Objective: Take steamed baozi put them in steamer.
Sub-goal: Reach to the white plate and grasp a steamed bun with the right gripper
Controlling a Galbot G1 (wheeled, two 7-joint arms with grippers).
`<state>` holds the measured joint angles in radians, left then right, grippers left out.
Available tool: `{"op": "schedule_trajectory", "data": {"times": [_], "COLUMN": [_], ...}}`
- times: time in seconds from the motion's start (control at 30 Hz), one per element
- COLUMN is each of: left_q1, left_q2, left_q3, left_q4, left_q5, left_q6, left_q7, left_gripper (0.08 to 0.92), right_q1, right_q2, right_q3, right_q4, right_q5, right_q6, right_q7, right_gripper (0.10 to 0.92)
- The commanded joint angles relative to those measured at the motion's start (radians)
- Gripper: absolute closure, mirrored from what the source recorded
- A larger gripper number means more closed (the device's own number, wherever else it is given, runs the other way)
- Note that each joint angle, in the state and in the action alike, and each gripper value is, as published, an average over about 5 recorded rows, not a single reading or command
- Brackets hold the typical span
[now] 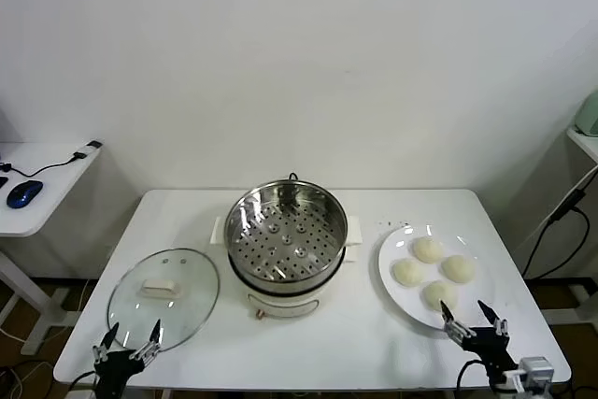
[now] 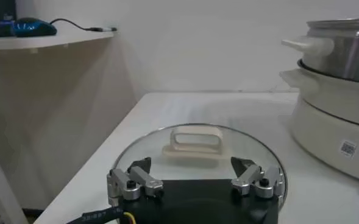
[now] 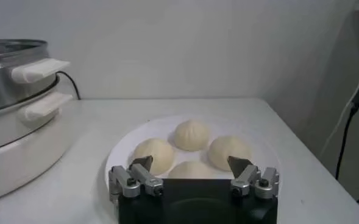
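On the steamer's (image 2: 344, 103) cream base sits a small QR-code label (image 2: 348, 148), unreadable. Both tools, left (image 1: 131, 340) and right (image 1: 472, 316), hang spread by the tabletop's (image 1: 374, 343) near edge.

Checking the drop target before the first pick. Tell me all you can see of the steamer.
The steamer is a round shiny steel pot on a cream-white base, standing upright mid-table between the glass lid and the plate. It is uncovered, and its perforated tray holds nothing. Cream side handles stick out on both sides, and a dark cord runs off behind it. No gripper touches it.
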<state>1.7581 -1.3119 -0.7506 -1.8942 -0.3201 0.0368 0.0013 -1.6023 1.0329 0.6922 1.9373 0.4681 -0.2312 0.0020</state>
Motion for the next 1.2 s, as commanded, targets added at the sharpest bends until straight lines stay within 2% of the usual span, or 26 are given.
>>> {"op": "schedule_trajectory", "data": {"times": [0.03,0.13,0.3,0.5,0.67,0.8,0.97,1.2], "left_q1": [-0.005,-0.005,0.001,0.011,0.013,0.010,-0.003,-0.010], "left_q2": [0.004,0.006,0.009,0.003,0.000,-0.005,-0.013,-0.010], "left_q3": [0.004,0.007,0.012,0.019,0.020,0.022,0.027,0.027], "left_q4": [0.002,0.003,0.008,0.000,0.010,0.018,0.033,0.065], "left_q5": [0.006,0.007,0.009,0.013,0.022,0.029,0.038,0.044], "left_q6": [0.001,-0.005,-0.020,-0.027,-0.037,-0.037,-0.037,-0.055], "left_q7": [0.000,0.000,0.000,0.001,0.001,0.003,0.005,0.005], "left_gripper": [0.177,0.177,0.177,0.177,0.177,0.177,0.177,0.177], "right_q1": [0.309,0.431,0.729,1.248,1.760,1.988,2.068,1.984], "right_q2": [-0.166,-0.284,-0.531,-0.655,-0.633,-0.575,-0.477,-0.364], "right_q3": [-0.048,-0.152,-0.488,-1.034,-1.573,-1.811,-1.949,-1.937], "right_q4": [-0.088,-0.162,-0.297,-0.473,-0.652,-0.758,-0.875,-0.984], "right_q5": [-0.093,-0.139,-0.191,-0.194,-0.221,-0.260,-0.281,-0.288], "right_q6": [-0.127,-0.144,-0.153,-0.104,0.065,0.197,0.252,0.243], "right_q7": [-0.076,-0.149,-0.358,-0.576,-0.918,-1.112,-1.199,-1.187], "right_gripper": [0.203,0.203,0.203,0.203,0.203,0.203,0.203,0.203]}}
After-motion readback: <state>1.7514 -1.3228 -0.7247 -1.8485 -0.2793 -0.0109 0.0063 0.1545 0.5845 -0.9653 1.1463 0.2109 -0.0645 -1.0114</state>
